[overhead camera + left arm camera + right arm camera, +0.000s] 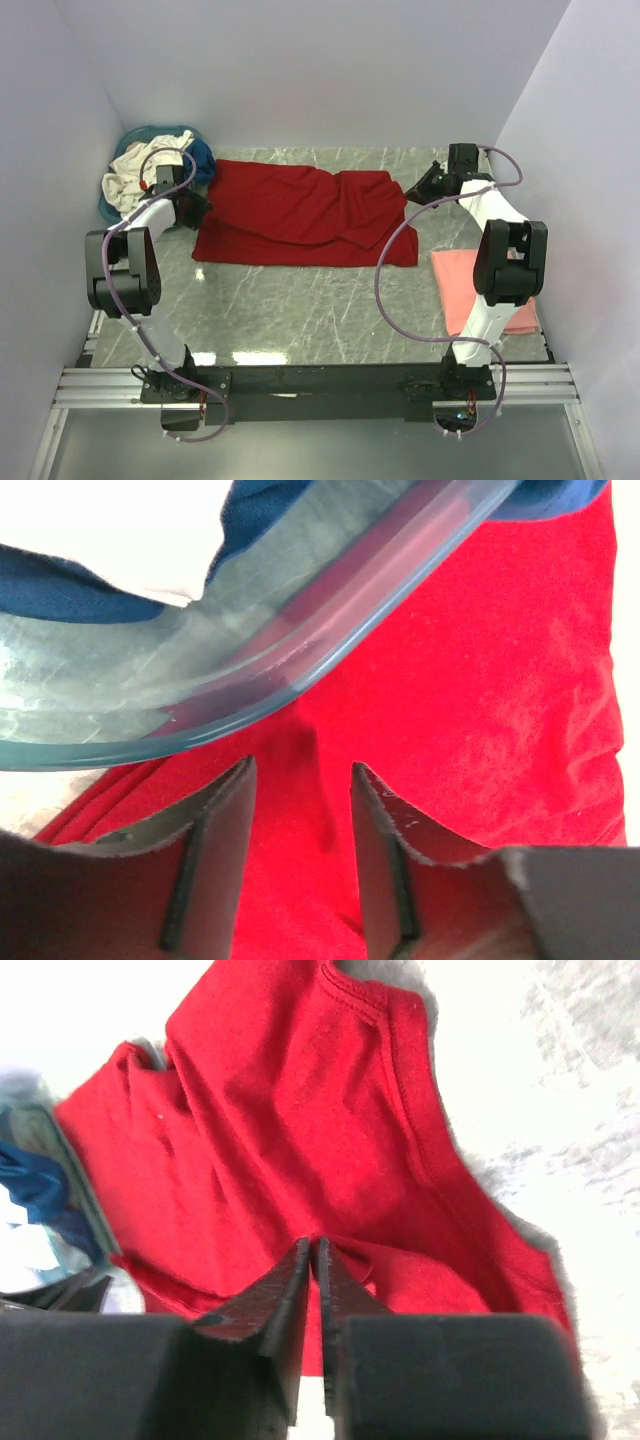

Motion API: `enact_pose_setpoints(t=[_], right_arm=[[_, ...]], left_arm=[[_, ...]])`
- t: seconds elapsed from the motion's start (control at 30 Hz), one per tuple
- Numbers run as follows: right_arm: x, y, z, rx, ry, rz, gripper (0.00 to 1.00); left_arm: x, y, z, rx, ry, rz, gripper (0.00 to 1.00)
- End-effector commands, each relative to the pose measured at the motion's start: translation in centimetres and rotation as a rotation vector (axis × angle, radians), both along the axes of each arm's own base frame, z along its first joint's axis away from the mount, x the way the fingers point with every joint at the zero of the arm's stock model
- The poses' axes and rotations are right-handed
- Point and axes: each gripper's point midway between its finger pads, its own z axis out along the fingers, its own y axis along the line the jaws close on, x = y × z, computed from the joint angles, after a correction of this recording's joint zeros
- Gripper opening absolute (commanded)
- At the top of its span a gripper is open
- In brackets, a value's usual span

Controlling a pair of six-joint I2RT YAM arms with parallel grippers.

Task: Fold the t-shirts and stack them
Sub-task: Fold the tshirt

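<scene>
Left gripper (300,770) jaws spread, right gripper (312,1245) jaws nearly pressed together, one deep red t-shirt (300,210) lying between both grippers, one salmon pink t-shirt (455,285) base-side of right gripper, one teal basket (150,131) beside left gripper.

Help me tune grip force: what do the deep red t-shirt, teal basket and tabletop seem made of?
Deep red t-shirt: soft matte knit cloth, likely cotton; it creases and has a stitched collar.
Teal basket: smooth, glossy, translucent plastic with a rigid rim.
Tabletop: grey veined marble look, reflective; stone or laminate unclear.
</scene>
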Motion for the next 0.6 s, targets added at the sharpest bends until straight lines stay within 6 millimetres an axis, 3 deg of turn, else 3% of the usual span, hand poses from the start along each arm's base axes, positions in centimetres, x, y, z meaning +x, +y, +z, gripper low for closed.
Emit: enact_pose_setpoints(t=[0.0,0.03,0.17,0.2,0.27,0.3,0.33,0.43,0.57], right_arm=[[0.8,-0.6,1.4,-0.026,-0.061,0.018,0.23],[0.8,-0.7,1.6,-0.029,-0.065,0.019,0.31],[0.3,-0.3,2.2,-0.040,-0.086,0.022,0.42],[0.0,0.1,1.9,-0.070,-0.080,0.023,0.43],[-0.4,0.7,2.4,-0.105,-0.086,0.031,0.43],[-1.2,2.6,2.1,-0.120,-0.076,0.065,0.43],[-1.4,3.0,2.6,-0.147,-0.094,0.062,0.43],[-2.9,5.1,2.1,-0.181,-0.097,0.080,0.43],[-5.3,7.0,-0.5,-0.166,-0.074,0.115,0.42]], left_arm=[[1.0,0.1,1.9,0.015,-0.052,-0.048,0.50],[1.1,0.0,2.2,0.011,-0.057,-0.055,0.51],[0.1,-0.5,2.3,-0.005,-0.057,-0.058,0.50],[-0.2,-1.0,2.7,-0.013,-0.072,-0.053,0.50],[-1.5,-1.4,1.8,-0.017,-0.049,-0.044,0.49],[-2.0,-1.8,2.2,-0.006,-0.052,-0.035,0.48],[-2.9,-1.9,1.4,-0.005,-0.028,-0.027,0.48],[-4.8,-1.9,1.5,0.011,-0.041,0.010,0.46],[-6.4,-1.4,1.9,0.018,-0.060,0.055,0.44]])
